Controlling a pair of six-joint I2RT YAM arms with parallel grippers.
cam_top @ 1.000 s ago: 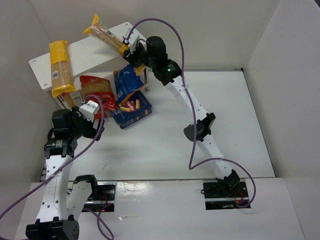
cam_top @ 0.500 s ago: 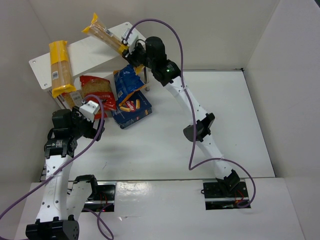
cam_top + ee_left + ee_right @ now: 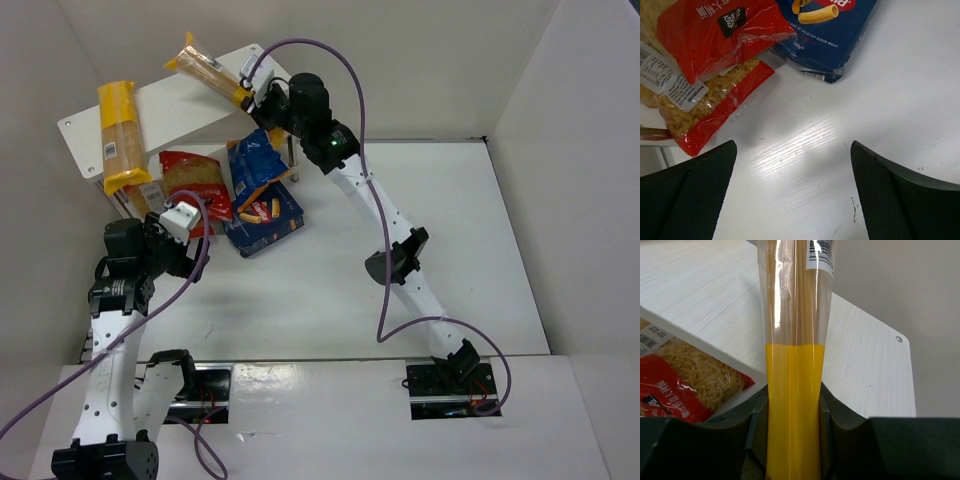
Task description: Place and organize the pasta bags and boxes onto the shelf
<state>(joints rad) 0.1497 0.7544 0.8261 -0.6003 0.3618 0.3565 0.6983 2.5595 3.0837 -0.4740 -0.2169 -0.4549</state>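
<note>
Right wrist: my right gripper is clamped on the yellow end of a long yellow-and-clear spaghetti bag, angled over the white board shelf. Risk, I reckon: let go near the edge and it slides off onto the red pasta bag. My left gripper gapes wide, holding nothing.

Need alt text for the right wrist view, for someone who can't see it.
The right gripper is shut on a yellow-and-clear spaghetti bag, held over the white shelf. A red pasta bag shows past the shelf's edge.
</note>
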